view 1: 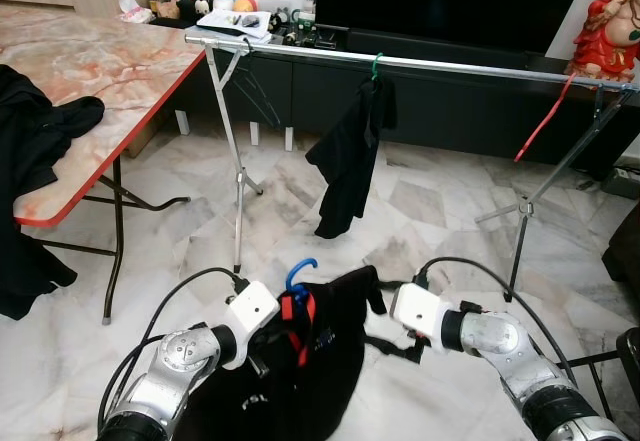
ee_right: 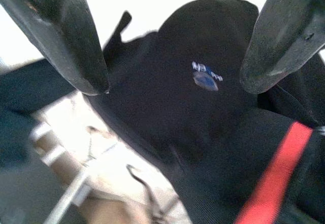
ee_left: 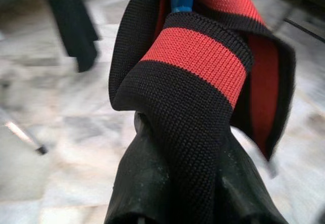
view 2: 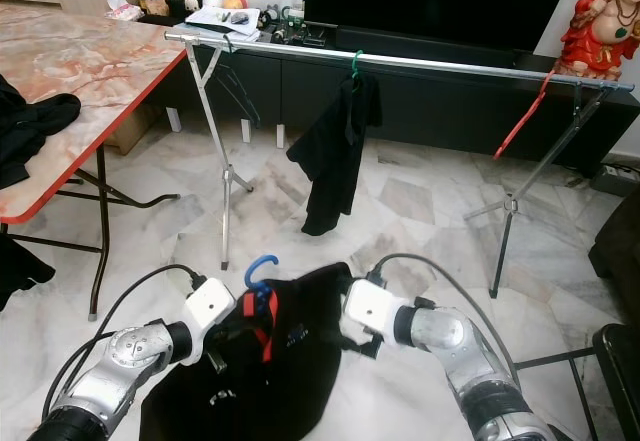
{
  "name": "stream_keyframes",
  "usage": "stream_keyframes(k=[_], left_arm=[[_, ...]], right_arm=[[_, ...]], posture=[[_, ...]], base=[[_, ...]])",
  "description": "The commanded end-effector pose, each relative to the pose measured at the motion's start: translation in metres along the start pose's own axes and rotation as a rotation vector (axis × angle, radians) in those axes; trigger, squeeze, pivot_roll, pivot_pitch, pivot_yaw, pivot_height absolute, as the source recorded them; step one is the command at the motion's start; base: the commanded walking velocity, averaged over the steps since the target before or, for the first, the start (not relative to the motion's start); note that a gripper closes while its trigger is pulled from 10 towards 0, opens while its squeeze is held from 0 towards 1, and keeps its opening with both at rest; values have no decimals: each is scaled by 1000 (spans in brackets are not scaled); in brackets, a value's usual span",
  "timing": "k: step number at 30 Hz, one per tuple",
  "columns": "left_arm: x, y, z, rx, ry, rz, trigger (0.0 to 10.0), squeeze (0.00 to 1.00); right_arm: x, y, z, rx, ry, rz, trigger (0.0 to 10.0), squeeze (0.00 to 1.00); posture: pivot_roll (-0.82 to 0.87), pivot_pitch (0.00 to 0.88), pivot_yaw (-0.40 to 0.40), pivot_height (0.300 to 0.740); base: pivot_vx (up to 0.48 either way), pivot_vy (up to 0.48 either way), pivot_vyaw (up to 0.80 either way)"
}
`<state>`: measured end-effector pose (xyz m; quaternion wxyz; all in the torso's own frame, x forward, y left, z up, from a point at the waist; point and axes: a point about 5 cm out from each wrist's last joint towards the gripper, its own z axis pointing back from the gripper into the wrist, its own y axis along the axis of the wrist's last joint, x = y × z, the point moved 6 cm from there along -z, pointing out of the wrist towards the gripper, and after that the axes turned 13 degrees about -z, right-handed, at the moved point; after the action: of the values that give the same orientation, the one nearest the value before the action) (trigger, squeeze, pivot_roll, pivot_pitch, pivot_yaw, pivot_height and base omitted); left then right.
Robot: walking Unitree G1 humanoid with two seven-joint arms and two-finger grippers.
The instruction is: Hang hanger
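1. The blue hanger (view 1: 300, 273) carries a black garment (view 1: 320, 361) with a red-striped collar, low before the rail (view 1: 400, 61).
2. The left gripper (ee_left: 177, 148) is clamped on that collar (hook just above).
3. The right gripper (ee_right: 172, 76) has its fingers apart, beside the cloth.

Both arms were raised low in front, forearms angled inward toward each other. Left gripper (view 1: 268, 346) sat just left of centre, its fingers (ee_left: 152, 183) pressed together around black-and-red fabric. Right gripper (ee_right: 175, 82) faced it from the right, fingers (ee_right: 56, 36) spread apart, nothing between them. Cables looped off both wrists.
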<state>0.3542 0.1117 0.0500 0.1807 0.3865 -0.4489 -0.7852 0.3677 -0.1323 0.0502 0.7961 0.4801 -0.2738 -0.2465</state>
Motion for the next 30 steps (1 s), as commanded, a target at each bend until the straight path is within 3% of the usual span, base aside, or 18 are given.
stream_keyframes(k=[1, 2, 3, 4, 9, 10, 12, 17, 21, 27, 30], left_arm=[[-9, -6, 5, -8, 93, 11, 10000, 0], [-13, -9, 8, -12, 135, 17, 10000, 0], [-13, -9, 8, -12, 135, 17, 10000, 0], [-17, -13, 14, -12, 190, 32, 10000, 0], [-29, -24, 32, -22, 286, 50, 10000, 0], [-33, -28, 41, -23, 313, 59, 10000, 0], [-38, -32, 50, -20, 351, 82, 10000, 0], [-42, -39, 67, -27, 412, 114, 10000, 0], [-33, -51, 79, -72, 419, 125, 10000, 0], [-23, -55, 80, -94, 419, 172, 10000, 0], [-22, -57, 88, -100, 451, 198, 10000, 0]], right_arm=[[0, -35, 6, -62, -122, -149, 10000, 0], [-2, -53, 9, -76, -203, -263, 10000, 0], [-2, -53, 9, -76, -203, -263, 10000, 0], [-7, -78, 15, -100, -312, -411, 10000, 0], [-28, -132, 34, -218, -498, -661, 10000, 0], [-34, -151, 45, -253, -580, -763, 10000, 0], [-40, -167, 56, -282, -667, -860, 10000, 0], [-56, -189, 70, -343, -742, -951, 10000, 0], [-74, -201, 75, -385, -757, -1000, 10000, 0], [-94, -210, 76, -468, -748, -980, 10000, 0], [-97, -210, 75, -474, -724, -965, 10000, 0]], posture=[[95, 43, -41, 740], [95, 38, -39, 740], [95, 38, -39, 740], [102, 35, -32, 740], [91, 27, -19, 740], [90, 30, -15, 740], [93, 29, -13, 740], [91, 30, -11, 740], [90, 35, -9, 740], [89, 50, -6, 740], [81, 56, -6, 740]], base=[[0, 0, 0], [0, 0, 0], [0, 0, 0], [0, 0, 0], [0, 0, 0], [0, 0, 0], [0, 0, 0], [0, 0, 0], [0, 0, 0], [0, 0, 0], [315, 0, 0]])
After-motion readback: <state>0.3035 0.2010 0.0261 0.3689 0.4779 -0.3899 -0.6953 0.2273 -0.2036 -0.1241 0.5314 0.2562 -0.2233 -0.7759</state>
